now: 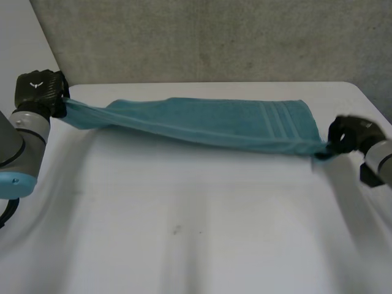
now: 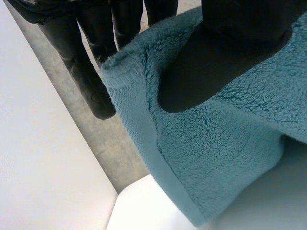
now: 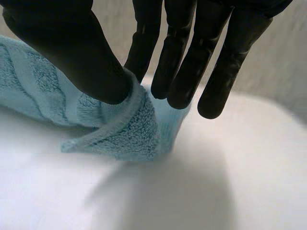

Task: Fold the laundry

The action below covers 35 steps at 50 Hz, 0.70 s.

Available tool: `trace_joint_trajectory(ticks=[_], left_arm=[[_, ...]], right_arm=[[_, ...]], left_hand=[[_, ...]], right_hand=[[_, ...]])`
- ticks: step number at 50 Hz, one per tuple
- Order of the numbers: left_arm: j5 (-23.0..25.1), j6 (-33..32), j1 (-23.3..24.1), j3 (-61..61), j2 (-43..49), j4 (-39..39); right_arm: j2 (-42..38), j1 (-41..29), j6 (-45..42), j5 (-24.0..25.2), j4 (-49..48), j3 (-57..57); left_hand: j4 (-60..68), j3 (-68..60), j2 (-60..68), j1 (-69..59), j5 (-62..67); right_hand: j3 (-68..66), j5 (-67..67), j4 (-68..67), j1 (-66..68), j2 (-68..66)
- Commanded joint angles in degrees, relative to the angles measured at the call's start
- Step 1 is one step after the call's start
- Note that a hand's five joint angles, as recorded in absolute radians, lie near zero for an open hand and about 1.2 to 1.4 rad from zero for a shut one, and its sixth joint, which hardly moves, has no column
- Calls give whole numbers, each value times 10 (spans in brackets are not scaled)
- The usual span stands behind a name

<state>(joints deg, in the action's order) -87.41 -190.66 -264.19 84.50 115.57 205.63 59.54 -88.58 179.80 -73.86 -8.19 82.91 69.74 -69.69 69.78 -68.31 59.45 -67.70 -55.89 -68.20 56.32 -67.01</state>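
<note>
A smooth white table (image 1: 184, 233) lies under a teal terry towel (image 1: 208, 122), pulled into a long, narrow, sagging band across its far half. The left hand (image 1: 40, 89) clamps one end, its thumb (image 2: 216, 62) pressing the fluffy pile beside a flat woven hem. The right hand (image 1: 346, 135) pinches the opposite corner between thumb (image 3: 72, 52) and fingertips. Raised woven stripes (image 1: 278, 119) cross the towel near that end.

white table (image 1: 257, 214) | grey speckled wall (image 1: 214, 37) behind its far edge | small dark speck (image 1: 176, 230) mid-table
</note>
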Motion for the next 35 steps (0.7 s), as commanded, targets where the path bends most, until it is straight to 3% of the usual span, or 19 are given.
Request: trace_joint_trajectory(ticks=[1,6,11,14,19,28,33,35], left_arm=[[1,-1,-1,14,-31,-59],[3,-2,-15,28,-67,-110],[25,-3,-31,48,-107,-176],[57,-7,-33,66,-130,-232],[86,-14,-34,98,-155,-298],[94,-116,-45,151,-161,-320],[92,-121,-41,131,-123,-285],[89,-120,-38,116,-102,-265]], right_arm=[[74,10,-56,44,54,-16],[121,48,-187,78,163,-37],[146,79,-397,74,310,-43],[152,80,-444,73,359,-42],[189,111,-563,72,523,-16],[196,131,-646,80,514,4],[161,120,-641,73,439,-6],[105,91,-635,62,377,-28]], left_hand=[[103,-103,102,-117,106],[103,-103,102,-117,106],[103,-103,102,-117,106],[103,-103,102,-117,106],[103,-103,102,-117,106],[103,-103,102,-117,106],[103,-103,102,-117,106],[103,-103,102,-117,106]], right_hand=[[-123,-141,-118,237,-130],[-123,-141,-118,237,-130],[-123,-141,-118,237,-130],[-123,-141,-118,237,-130],[-123,-141,-118,237,-130],[-123,-141,-118,237,-130],[-123,-141,-118,237,-130],[-123,-141,-118,237,-130]])
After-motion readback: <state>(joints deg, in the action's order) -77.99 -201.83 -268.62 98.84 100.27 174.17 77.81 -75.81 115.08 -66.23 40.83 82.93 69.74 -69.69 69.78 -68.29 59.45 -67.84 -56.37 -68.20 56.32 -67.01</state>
